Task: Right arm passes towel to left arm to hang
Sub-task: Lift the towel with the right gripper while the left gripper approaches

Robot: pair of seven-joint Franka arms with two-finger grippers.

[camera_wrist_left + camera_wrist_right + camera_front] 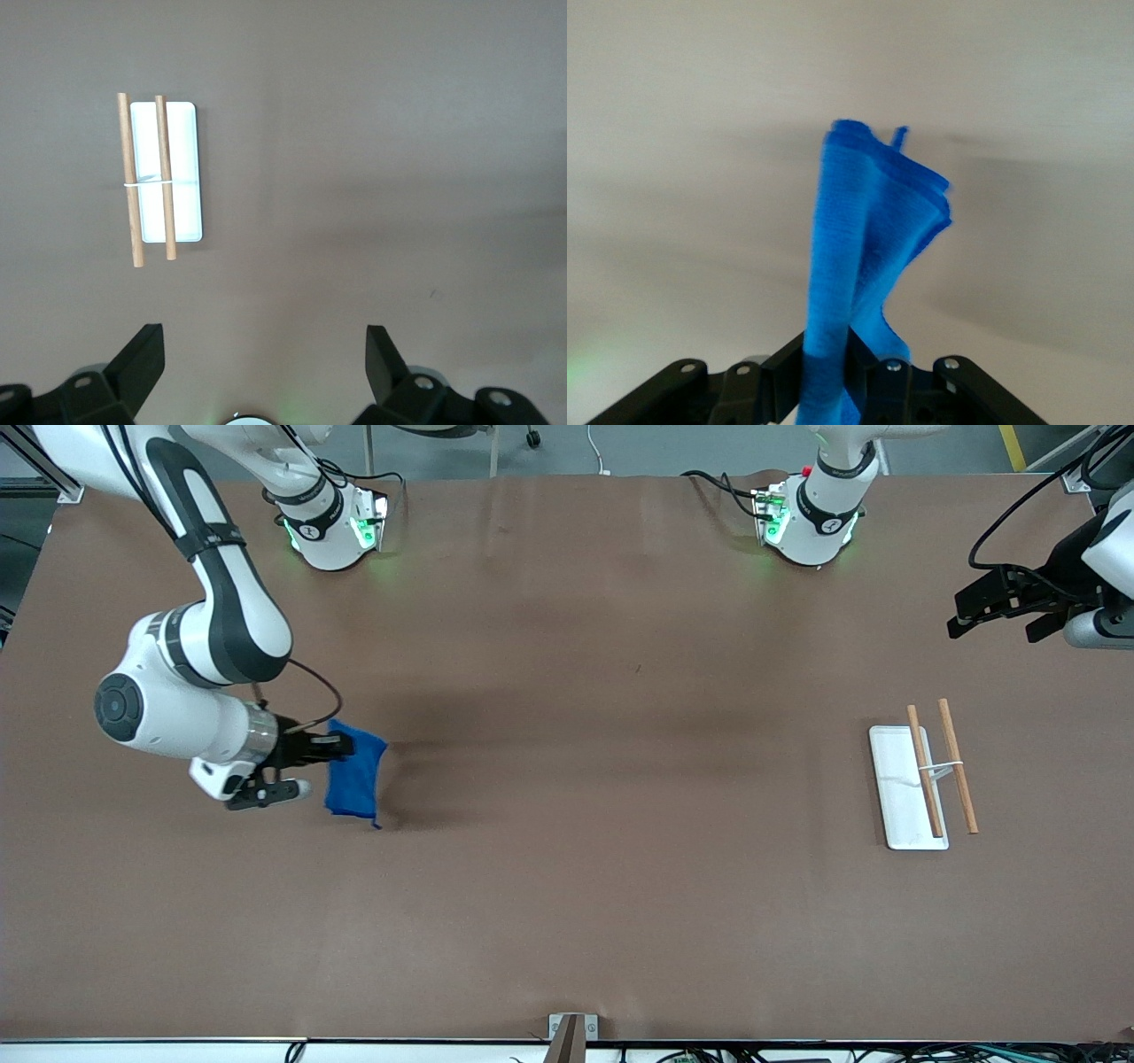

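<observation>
The right gripper (341, 748) is clamped on the towel (356, 778), which hangs above the table (567, 886). The left gripper (264, 354) waits with fingers spread above the table near the white tray (899, 797).

Even overhead light, soft shadows, mild blur

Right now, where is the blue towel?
In the front view the towel hangs from the shut right end effector, above the table toward the right arm's end, well apart from the white tray.
</observation>
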